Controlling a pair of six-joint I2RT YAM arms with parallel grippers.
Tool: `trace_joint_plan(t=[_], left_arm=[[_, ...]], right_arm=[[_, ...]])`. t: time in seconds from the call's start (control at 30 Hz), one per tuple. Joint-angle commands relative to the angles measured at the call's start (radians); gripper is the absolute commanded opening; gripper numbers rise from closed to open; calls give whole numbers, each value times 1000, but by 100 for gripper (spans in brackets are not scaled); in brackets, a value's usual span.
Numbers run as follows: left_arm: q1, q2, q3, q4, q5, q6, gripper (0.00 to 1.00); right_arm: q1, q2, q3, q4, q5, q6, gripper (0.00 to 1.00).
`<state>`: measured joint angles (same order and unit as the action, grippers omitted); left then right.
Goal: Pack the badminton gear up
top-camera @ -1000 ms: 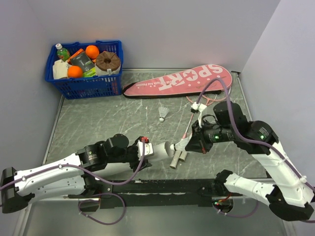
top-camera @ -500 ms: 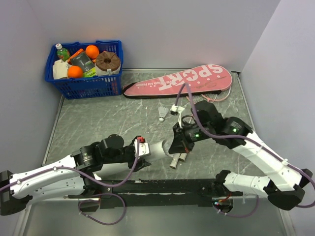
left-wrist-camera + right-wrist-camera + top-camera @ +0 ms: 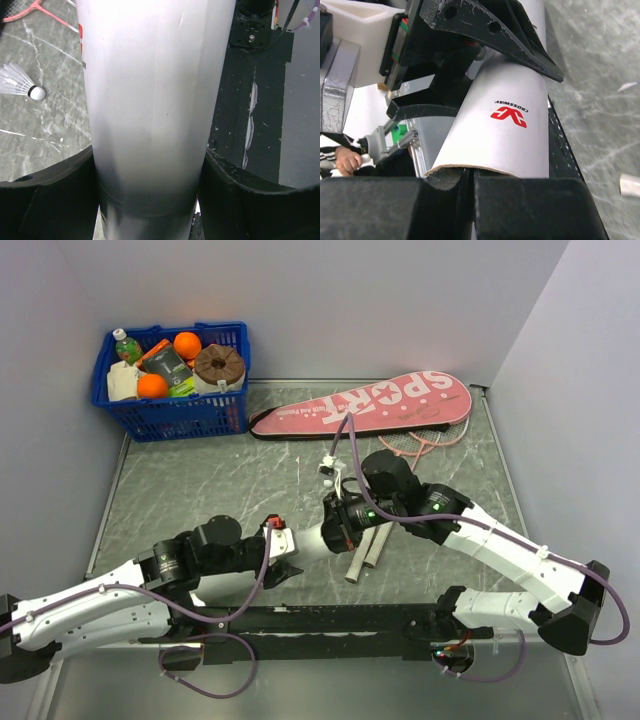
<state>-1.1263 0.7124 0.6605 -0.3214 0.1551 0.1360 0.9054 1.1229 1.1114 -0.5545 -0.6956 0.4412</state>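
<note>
The white tube [image 3: 505, 135] is held up just in front of the arm bases at the table's 6 o'clock, its open mouth facing 3 o'clock. The left gripper [image 3: 150, 170] clamps it around the body. The right gripper [image 3: 470, 192] sits at the mouth with its jaws closed; I cannot tell whether they pinch anything. The tube looks light, stiff and smooth, probably thin card that dents if squeezed, so a mid-body hold suits it. 1 shuttlecock [image 3: 22, 86] lies loose at 12 o'clock from the mouth. Its feathers are fragile, so take it by the cork. The pink case [image 3: 370, 400] lies at 1 o'clock.
</note>
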Motion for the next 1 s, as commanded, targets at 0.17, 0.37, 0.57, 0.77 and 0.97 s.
trace_joint_plan(t=[0.17,0.37,0.57,0.77,0.97], left_arm=[[-9,-41,2,108,-11,4,1],[-9,-28,2,108,-22,2,1],[-9,-33,-2,113,-43,1,1],[-9,-44,-1,114,-65,1,1],[-9,-68,-4,116,-89,-9,1]], right_arm=[[1,-106,43,73,197,51,43],[-109,-147,200,-108,375,1,58],[-371,-160,222,-104,351,-16,65],[-511,70,176,39,260,-6,65],[-537,392,282,142,172,-61,67]])
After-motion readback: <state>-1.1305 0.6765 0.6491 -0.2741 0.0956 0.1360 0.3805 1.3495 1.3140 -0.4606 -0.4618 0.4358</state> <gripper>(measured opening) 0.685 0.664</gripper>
